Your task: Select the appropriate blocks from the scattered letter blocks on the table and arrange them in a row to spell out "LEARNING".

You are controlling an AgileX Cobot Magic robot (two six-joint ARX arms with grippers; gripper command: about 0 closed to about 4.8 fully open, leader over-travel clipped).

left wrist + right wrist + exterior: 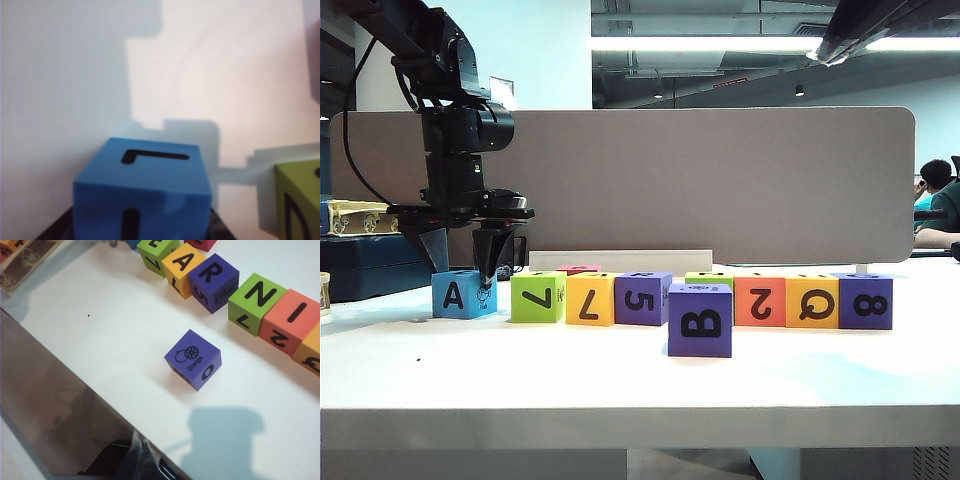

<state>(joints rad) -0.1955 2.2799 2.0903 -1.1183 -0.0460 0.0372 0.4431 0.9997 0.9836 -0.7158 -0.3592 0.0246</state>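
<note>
Beside the lime green cube (538, 297), at the row's far left end, the blue block (465, 294) is sitting square on the white counter (620, 380), an A facing front. The left tool (462, 262) is straddling it from above, fingers apart, apparently not clamping. The purple B cube (700, 320) is standing alone before the row. The right tool is staying high above the counter, shut and empty.

Ten letter blocks (700, 318) on one table (620, 375), two pincers.
</note>
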